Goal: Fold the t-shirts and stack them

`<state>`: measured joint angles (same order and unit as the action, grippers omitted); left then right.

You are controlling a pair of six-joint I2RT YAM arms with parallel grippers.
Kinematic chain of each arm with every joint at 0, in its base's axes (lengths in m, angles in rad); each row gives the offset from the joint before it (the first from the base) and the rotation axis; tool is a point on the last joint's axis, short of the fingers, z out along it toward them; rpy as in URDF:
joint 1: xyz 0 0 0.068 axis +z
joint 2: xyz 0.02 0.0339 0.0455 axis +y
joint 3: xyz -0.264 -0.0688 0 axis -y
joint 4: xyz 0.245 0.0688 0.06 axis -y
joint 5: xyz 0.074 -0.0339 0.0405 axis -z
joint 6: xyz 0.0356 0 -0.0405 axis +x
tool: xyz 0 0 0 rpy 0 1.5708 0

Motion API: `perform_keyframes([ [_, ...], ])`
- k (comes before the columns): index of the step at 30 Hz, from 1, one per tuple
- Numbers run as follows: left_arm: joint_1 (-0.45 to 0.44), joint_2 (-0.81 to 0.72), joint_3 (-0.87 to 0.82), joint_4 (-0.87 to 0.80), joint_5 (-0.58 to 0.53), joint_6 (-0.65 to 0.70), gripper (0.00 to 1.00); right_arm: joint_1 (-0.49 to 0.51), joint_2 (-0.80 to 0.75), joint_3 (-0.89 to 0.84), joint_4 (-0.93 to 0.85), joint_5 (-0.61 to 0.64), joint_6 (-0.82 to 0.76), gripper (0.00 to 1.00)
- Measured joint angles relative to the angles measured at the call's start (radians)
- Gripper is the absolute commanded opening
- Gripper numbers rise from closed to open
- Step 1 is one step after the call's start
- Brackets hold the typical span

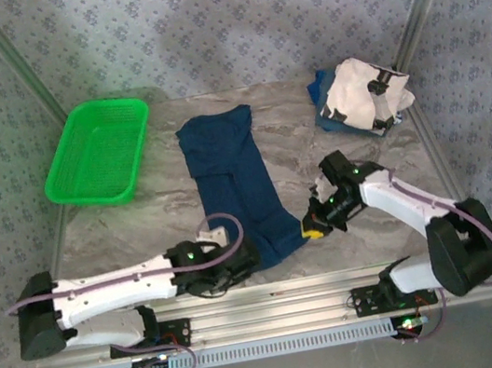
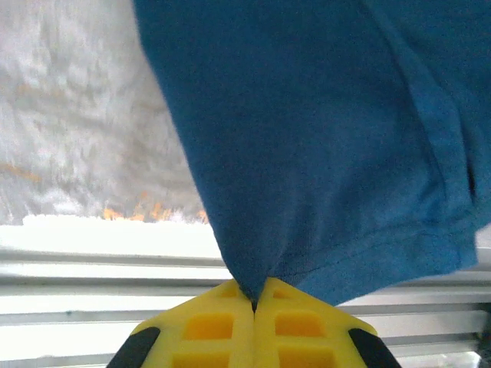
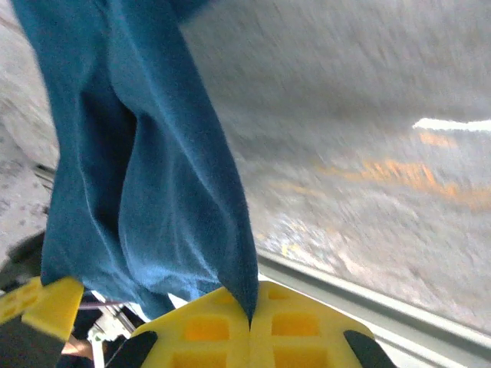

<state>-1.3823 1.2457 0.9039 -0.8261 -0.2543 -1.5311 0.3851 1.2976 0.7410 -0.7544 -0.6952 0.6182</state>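
Blue shirt (image 1: pixel 226 178): wrist views show left hand (image 2: pixel 254 305) and right hand (image 3: pixel 250 318) each pinching its near hem. Top view adds basket (image 1: pixel 88 199) and pile (image 1: pixel 359 94) flanking the shirt.

A robot lab test cell: two arms (image 1: pixel 113 291) bolted to an aluminium rail (image 1: pixel 278 316) at the frame's bottom, a marble-look tabletop (image 1: pixel 139 221), and patterned backdrop panels (image 1: pixel 247 23) enclosing it.
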Motion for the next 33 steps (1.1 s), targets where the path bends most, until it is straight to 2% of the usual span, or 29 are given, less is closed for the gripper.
perform_keyframes([
  [5,-0.085,0.049,-0.042,0.023,0.0,-0.158,0.0,0.017,-0.09,-0.122,-0.001,0.0,0.033,0.0],
  [10,-0.126,0.06,-0.076,0.04,-0.003,-0.265,0.0,0.029,-0.104,-0.166,0.004,-0.001,0.048,0.0],
  [15,-0.126,0.06,-0.047,0.021,-0.035,-0.28,0.01,0.032,-0.106,-0.146,0.012,0.002,0.052,0.0],
  [18,-0.101,0.056,-0.002,0.006,-0.05,-0.259,0.02,0.032,-0.076,-0.066,0.008,0.004,0.051,0.0],
  [24,0.019,-0.006,0.051,-0.034,-0.056,-0.154,0.02,0.032,0.075,0.192,-0.018,0.008,-0.007,0.0],
  [33,0.32,-0.053,0.125,-0.063,0.006,0.109,0.03,0.03,0.353,0.547,-0.1,0.009,-0.102,0.0],
])
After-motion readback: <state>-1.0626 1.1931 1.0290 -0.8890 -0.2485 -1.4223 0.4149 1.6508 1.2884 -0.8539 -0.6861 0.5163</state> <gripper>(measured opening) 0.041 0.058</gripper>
